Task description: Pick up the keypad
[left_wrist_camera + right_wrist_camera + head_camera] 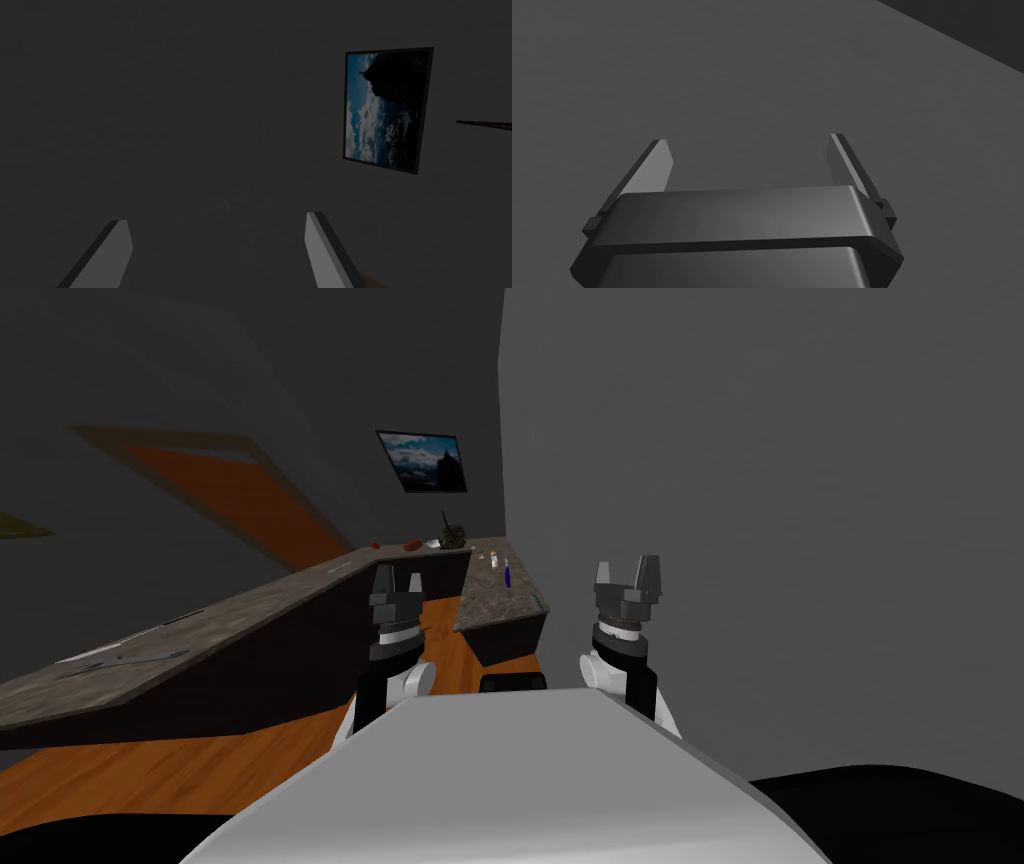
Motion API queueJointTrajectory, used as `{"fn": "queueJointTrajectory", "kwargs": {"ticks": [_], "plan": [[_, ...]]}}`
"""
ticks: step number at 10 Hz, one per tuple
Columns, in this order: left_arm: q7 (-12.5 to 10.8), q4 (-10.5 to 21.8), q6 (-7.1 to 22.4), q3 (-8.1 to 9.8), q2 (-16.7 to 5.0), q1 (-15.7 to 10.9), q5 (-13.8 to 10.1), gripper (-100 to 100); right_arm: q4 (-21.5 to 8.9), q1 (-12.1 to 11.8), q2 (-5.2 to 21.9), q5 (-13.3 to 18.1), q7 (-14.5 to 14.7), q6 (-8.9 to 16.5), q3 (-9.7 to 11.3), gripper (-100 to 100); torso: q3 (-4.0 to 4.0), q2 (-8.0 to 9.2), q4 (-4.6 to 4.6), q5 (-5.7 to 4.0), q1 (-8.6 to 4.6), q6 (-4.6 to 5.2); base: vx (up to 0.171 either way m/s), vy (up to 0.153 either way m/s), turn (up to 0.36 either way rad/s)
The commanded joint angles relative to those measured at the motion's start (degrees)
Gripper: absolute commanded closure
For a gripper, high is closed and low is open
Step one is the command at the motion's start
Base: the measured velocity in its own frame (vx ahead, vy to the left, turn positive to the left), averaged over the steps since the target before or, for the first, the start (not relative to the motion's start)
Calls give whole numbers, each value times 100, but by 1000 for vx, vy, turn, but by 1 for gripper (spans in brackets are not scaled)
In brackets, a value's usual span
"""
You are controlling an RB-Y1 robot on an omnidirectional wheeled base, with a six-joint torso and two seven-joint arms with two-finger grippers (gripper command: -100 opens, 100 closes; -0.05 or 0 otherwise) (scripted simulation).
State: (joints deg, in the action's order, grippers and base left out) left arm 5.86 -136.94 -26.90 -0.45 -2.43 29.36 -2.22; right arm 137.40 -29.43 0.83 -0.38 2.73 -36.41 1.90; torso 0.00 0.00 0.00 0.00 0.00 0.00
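Note:
A long dark stone counter [250, 608] runs from the near left to the far corner. On its near left stretch lie several flat, thin grey things [125, 655]; I cannot tell whether one of them is the keypad. My left gripper [397, 583] is raised in front of me over the wooden floor, open and holding nothing, and it is well short of those flat things. Its fingers [102, 252] stand wide apart in the left wrist view. My right gripper [628, 568] hangs open beside the grey wall, its fingers [657, 160] apart and bare.
A shorter counter [500, 598] juts toward me from the corner and carries a blue bottle [507, 576] and small white things [493, 558]. Red items [410, 546] and a dark spiky object [452, 533] sit in the far corner. An orange door [230, 493] is behind the long counter. A grey wall [760, 508] is close on the right.

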Motion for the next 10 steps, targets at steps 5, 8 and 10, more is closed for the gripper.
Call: {"fn": "queueJointTrajectory", "kwargs": {"ticks": [5,8,10], "plan": [[0,0,0,-1,0,-1,0,0,-610,-473,849,-230,-78,-257,531,-100,2,4,1,4,19,-2,-5,47,206],[0,0,0,0,0,0,0,0,-943,-738,1306,-348,-134,-374,840,-100,6,11,2,5,19,1,-22,58,169],[0,0,0,0,0,0,0,0,-1128,-882,1576,-412,-169,-434,1014,-100,8,14,3,5,23,3,-25,60,209]]}}
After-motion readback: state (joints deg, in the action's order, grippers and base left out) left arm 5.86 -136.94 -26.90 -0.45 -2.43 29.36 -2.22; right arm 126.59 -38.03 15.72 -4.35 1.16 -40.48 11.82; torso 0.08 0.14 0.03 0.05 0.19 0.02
